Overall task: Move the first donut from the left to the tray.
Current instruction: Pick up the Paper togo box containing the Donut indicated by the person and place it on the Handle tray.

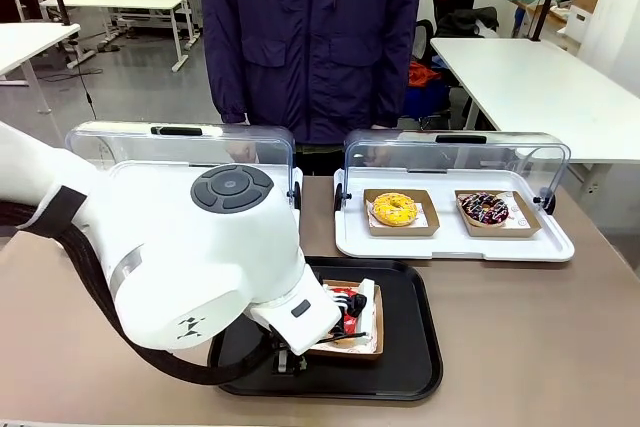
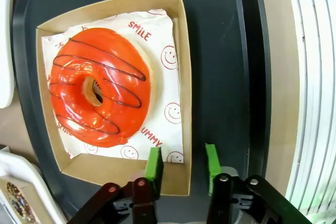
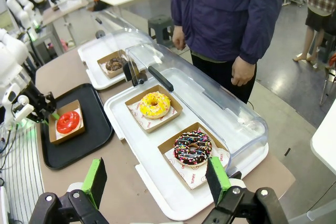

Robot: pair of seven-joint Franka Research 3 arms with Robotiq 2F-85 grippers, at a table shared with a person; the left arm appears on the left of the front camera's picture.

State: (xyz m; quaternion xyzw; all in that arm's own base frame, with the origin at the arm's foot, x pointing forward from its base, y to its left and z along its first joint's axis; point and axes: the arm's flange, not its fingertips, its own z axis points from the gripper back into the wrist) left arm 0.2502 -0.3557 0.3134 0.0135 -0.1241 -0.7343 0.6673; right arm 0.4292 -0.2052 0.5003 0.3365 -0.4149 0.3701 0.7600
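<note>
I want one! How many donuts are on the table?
4. A red donut lies on the black tray; a yellow donut and a sprinkled chocolate donut share one white tray; another chocolate donut sits farther back. Others may be hidden.

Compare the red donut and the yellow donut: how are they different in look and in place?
The red donut has red glaze with thin dark lines; the yellow donut has yellow glaze with small specks. The red donut sits on the black tray, the yellow donut on a white tray under an open clear lid. Both are ring donuts in brown cardboard holders.
</note>
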